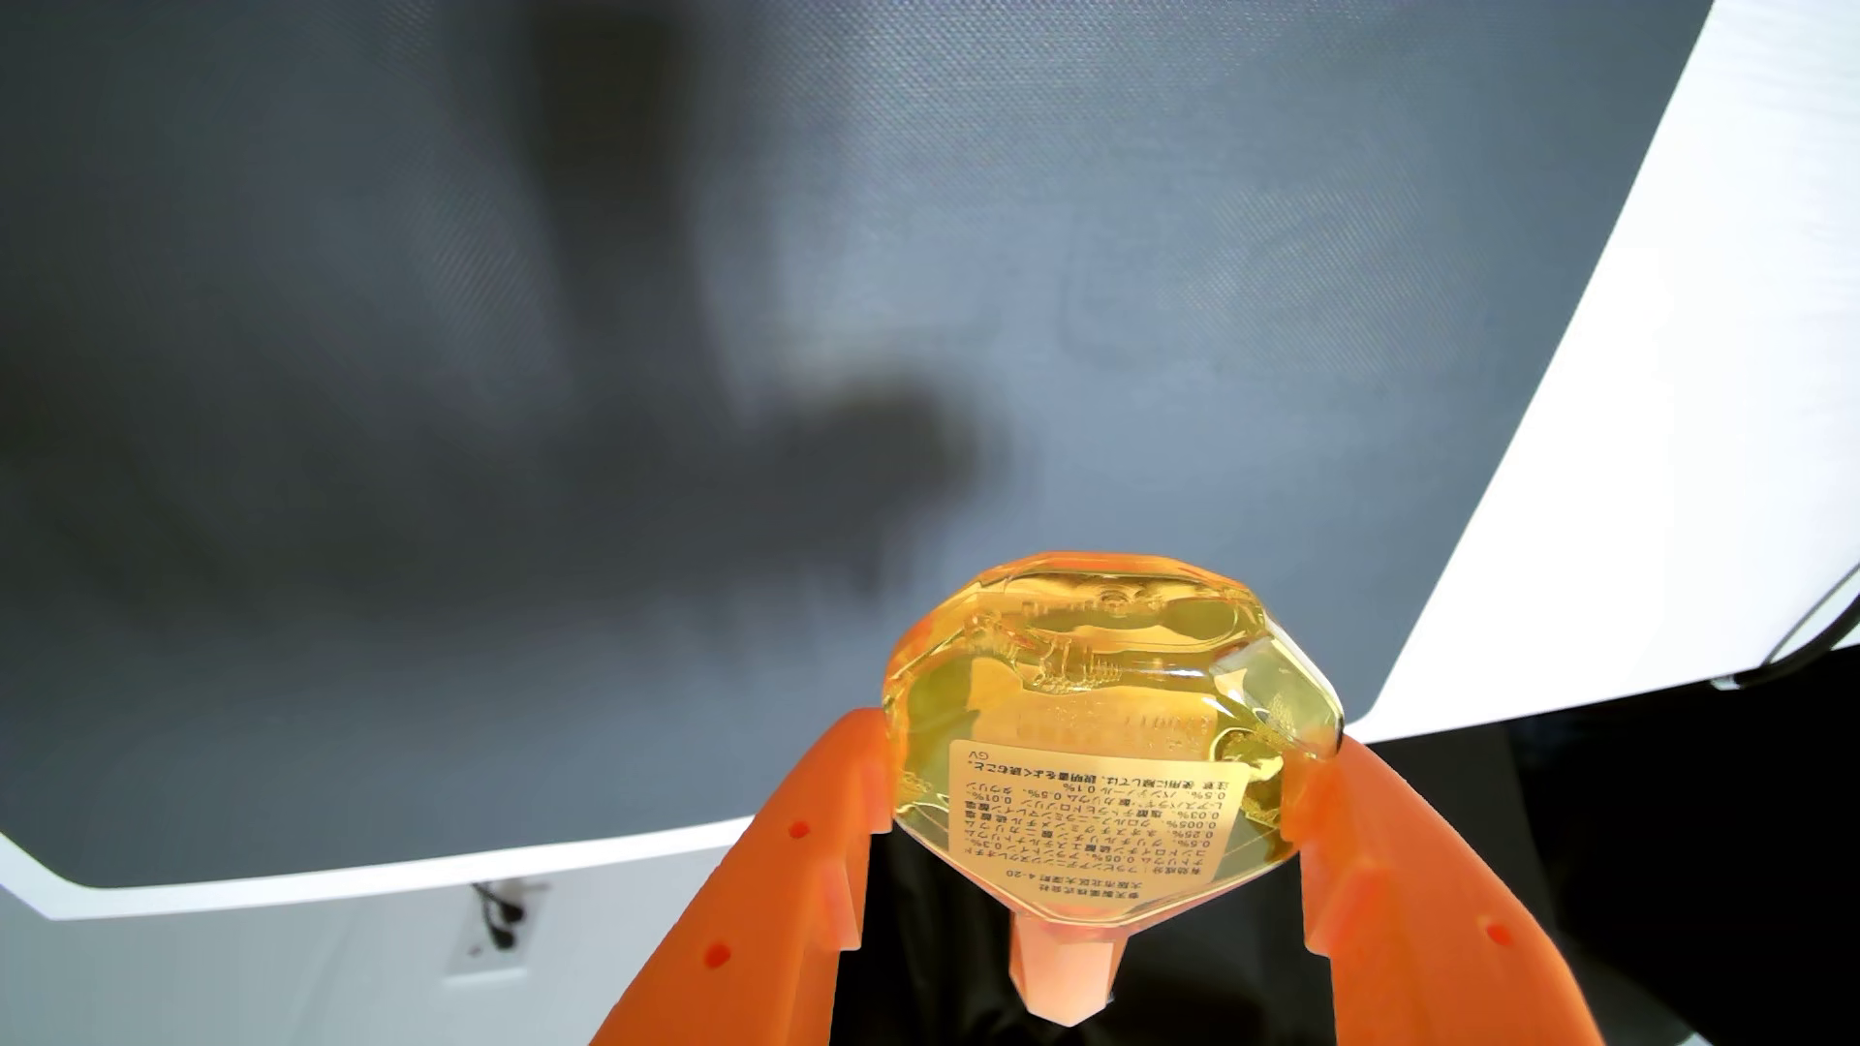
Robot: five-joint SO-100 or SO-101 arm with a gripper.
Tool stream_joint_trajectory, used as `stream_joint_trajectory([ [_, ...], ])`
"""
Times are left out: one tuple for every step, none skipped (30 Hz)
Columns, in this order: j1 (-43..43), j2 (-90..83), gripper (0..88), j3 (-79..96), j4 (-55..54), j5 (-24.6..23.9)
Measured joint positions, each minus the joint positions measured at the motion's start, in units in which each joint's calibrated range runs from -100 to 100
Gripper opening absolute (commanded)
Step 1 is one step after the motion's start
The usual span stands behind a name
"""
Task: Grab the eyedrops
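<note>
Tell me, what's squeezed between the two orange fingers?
In the wrist view, the yellow eyedrops bottle sits between the gripper's orange fingers, one pressing each side. Its white label faces the camera, its pale cap points down.

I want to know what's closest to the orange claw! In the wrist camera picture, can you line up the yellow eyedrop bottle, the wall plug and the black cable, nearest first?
Measured from the gripper:
1. Eyedrop bottle: held right between the orange fingers, touching both.
2. Wall plug: lower left, below the grey mat's white edge.
3. Black cable: at the far right edge.
</note>
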Motion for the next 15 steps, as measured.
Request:
stream_joint_trajectory([
  [-0.07, -0.34, 0.6, 0.0, -0.17, 0.0],
  [-0.15, -0.76, 0.6, 0.09, -0.26, 0.0],
  [-0.15, -1.1, 0.6, 0.09, -0.26, 0.0],
  [-0.15, -1.36, 0.6, 0.09, -0.26, 0.0],
  [-0.15, -1.44, 0.6, 0.09, -0.26, 0.0],
  [-0.15, -1.44, 0.6, 0.09, -0.26, 0.0],
  [-0.15, -1.44, 0.6, 0.09, -0.26, 0.0],
  [-0.15, -1.44, 0.6, 0.09, -0.26, 0.0],
  [-0.15, -1.44, 0.6, 0.09, -0.26, 0.0],
  [-0.07, -1.44, 0.6, 0.09, -0.26, 0.0],
  [-0.07, -1.44, 0.6, 0.09, -0.26, 0.0],
  [-0.07, -1.44, 0.6, 0.09, -0.26, 0.0],
  [-0.07, -1.44, 0.6, 0.09, -0.26, 0.0],
  [-0.07, -1.44, 0.6, 0.09, -0.26, 0.0],
  [-0.07, -1.44, 0.6, 0.09, -0.26, 0.0],
])
